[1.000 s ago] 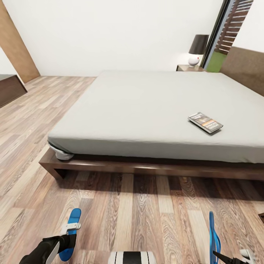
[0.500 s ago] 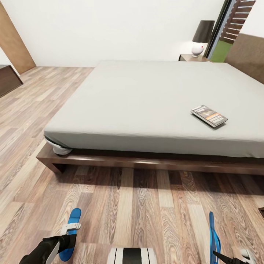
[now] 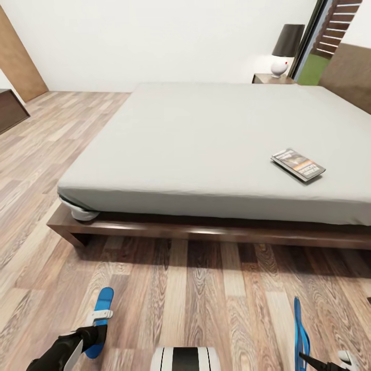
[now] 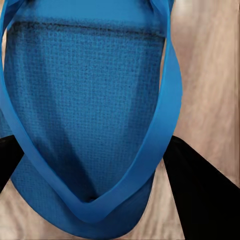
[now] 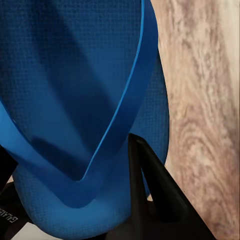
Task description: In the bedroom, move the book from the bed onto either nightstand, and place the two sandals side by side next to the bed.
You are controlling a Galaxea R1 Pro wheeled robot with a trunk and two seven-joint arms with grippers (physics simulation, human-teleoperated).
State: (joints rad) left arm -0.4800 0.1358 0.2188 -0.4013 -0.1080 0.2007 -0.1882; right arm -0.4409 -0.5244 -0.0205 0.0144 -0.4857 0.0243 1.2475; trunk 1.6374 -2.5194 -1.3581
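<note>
Two sandals are in hand — the left gripper [image 3: 98, 322] pinches one blue sandal [image 3: 101, 314], the right gripper [image 3: 330, 363] clamps the other sandal [image 3: 300, 335]. Both hang above the floor [image 3: 206, 299] near the bed [image 3: 216, 149], where the book [image 3: 298, 165] lies — setting them down side by side looks next.

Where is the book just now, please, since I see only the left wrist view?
Observer: The book lies flat on the bed's grey mattress, toward the robot's right.
Operator: Does the right arm hold a sandal too?
Observer: Yes: as the left pincer grips the left sandal, the right pincer grips the right sandal, edge-up in the head view.
Operator: Is a nightstand visible?
Observer: One stands beyond the bed's far corner, bearing a lamp.
</note>
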